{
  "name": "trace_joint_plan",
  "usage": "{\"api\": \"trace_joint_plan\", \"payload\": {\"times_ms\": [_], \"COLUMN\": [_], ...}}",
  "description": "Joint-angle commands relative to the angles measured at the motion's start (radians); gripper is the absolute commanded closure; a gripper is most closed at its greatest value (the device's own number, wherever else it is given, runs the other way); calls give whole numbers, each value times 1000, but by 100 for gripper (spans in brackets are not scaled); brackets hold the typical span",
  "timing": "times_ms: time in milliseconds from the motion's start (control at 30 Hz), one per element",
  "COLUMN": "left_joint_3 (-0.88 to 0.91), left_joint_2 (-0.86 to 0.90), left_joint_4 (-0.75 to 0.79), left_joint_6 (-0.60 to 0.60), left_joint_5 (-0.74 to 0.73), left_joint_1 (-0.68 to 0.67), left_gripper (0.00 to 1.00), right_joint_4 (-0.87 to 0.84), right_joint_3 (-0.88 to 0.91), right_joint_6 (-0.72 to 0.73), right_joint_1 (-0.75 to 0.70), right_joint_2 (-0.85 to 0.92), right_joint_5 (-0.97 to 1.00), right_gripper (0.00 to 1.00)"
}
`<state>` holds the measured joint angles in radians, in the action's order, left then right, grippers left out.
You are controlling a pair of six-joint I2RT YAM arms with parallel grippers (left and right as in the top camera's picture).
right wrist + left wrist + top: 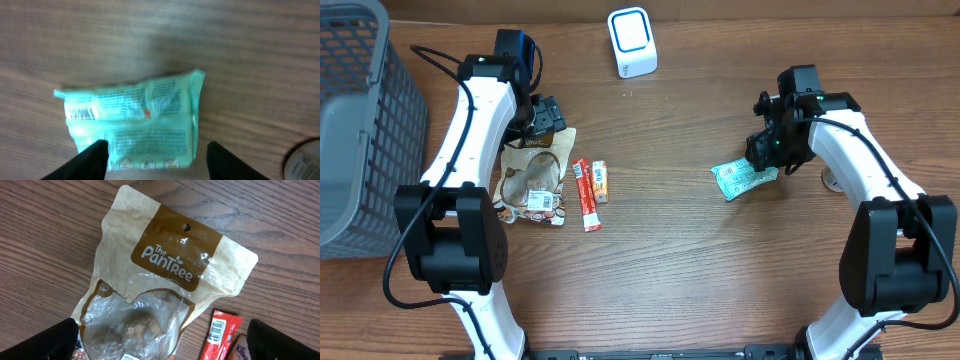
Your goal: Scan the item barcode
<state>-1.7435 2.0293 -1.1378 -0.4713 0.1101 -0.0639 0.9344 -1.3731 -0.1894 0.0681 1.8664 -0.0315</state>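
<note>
The scanner [632, 42], a white box at the far edge of the counter [680, 270], served as the reference for everything else. The green packet [742, 178] lay flat on the wood, to the scanner's right and well nearer the robot than it. The right gripper [767, 150] hung directly over that packet. Its fingers [85, 162] were spread astride the packet's near edge and pinched nothing. The wrist view was blurred, but the wrapper looked to rest on the counter rather than in a grip. Its barcode [80, 114] faced up at one end.

To the scanner's left, and likewise nearer the robot, the left gripper [548, 118] hovered over a brown pouch [165, 280], fingers [50, 340] wide apart and touching nothing. A red bar [586, 195] and a small orange packet [602, 181] lay just beside the pouch on its scanner side. A grey basket [360, 120] stood far to the scanner's left.

The step in hand seemed to be handling the green packet on the counter, though whether picking it up or putting it down could not be told. If the packet was unscanned, the next move called for closing the fingers across the wrapper, clear of the barcode. They would then have to lift it, carry it toward the scanner and tilt it so the bars faced the window. The thin wrapper would probably need a low grasp, close against the wood.
</note>
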Motion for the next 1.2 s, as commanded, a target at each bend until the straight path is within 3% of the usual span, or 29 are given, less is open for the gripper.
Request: {"api": "trace_joint_plan", "payload": {"times_ms": [0,67,167,300,467,633,1033,1167], "left_joint_3": [-23,-23,-23,-23,-23,-23,-23,-23], "left_joint_2": [9,9,9,9,9,9,9,9], "left_joint_4": [-2,-2,-2,-2,-3,-2,-2,-2], "left_joint_6": [-1,-1,-1,-1,-1,-1,0,-1], "left_joint_5": [12,12,12,12,12,12,13,12], "left_joint_1": [-2,-2,-2,-2,-2,-2,-2,-2], "left_gripper": [0,0,0,0,0,0,0,0], "right_joint_4": [-44,-71,-116,-127,-158,-224,-82,-47], "right_joint_3": [-3,-3,-2,-1,7,64,78,78], "right_joint_6": [137,217,402,613,730,816,807,732], "right_joint_1": [5,10,23,40,71,111,99,97], "right_joint_2": [-7,-7,-7,-7,-7,-7,-7,-7], "right_joint_5": [-24,-94,-199,-195,-195,-170,44,124], "right_gripper": [36,36,46,58,66,66,66,65]}}
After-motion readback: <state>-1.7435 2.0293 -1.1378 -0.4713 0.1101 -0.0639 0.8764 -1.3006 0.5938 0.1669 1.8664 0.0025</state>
